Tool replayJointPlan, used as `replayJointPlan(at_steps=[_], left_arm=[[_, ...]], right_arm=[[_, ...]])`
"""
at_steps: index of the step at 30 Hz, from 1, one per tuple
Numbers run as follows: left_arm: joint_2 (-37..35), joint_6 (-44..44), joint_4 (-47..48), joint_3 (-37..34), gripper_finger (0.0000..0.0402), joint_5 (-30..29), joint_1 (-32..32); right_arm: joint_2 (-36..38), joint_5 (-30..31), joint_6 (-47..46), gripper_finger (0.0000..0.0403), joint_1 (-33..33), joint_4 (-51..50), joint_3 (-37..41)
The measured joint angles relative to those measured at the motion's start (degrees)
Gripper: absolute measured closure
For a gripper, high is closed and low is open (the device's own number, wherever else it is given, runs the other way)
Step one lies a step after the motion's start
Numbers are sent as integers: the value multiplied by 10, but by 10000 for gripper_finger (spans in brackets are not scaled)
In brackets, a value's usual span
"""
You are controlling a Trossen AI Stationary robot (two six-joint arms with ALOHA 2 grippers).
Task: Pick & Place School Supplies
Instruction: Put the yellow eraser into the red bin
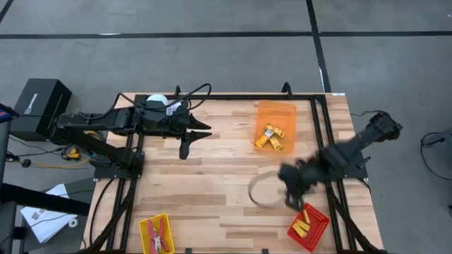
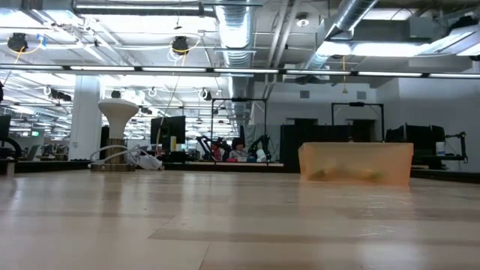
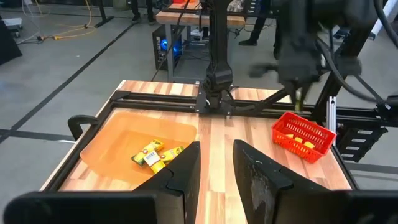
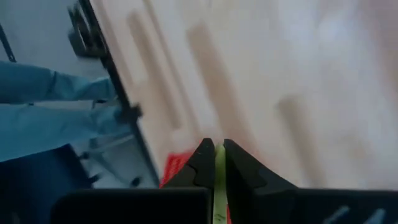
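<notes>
My right gripper [image 1: 293, 195] hangs blurred over the near right of the table, just above the red tray [image 1: 308, 227], and is shut on a thin yellow stick [image 4: 219, 167]. The red tray holds yellow pieces [image 3: 300, 142]. More yellow blocks with dark labels [image 1: 271, 137] lie in the orange tray [image 1: 277, 111] at the far right. Two red-handled tools [image 1: 158, 236] lie in the yellow tray [image 1: 145, 227] at the near left. My left gripper [image 3: 216, 163] waits raised over the far left [image 1: 192, 137], open, with nothing between its fingers. My right gripper pinches the yellow stick [image 4: 219, 155] between its two fingers, which point steeply down. The stick lies along the fingers and shows in the narrow slit between them. It is lifted clear, above the table and the red tray's edge [image 4: 175, 167].
A blurred loop of my right arm's cable hangs above the table beside my right gripper. A white round object [image 1: 158, 100] stands at the far left edge. Black frame rails [image 1: 319, 134] run along the table's sides. The middle of the wooden top [image 1: 212, 176] is bare.
</notes>
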State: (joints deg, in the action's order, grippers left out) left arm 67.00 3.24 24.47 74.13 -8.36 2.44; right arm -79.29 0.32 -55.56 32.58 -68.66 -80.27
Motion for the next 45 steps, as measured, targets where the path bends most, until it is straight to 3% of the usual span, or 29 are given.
replayJointPlan(at_steps=[7,14,23,45], left_arm=[[0,0,0,0,311,2,0],[0,0,0,0,311,2,0],[0,0,0,0,311,1,0],[0,0,0,0,311,0,0]], right_arm=[[8,71,-320,398,169,184,169],[-51,136,-497,398,247,244,216],[-121,145,-585,398,296,328,229],[-149,174,-580,396,301,345,228]])
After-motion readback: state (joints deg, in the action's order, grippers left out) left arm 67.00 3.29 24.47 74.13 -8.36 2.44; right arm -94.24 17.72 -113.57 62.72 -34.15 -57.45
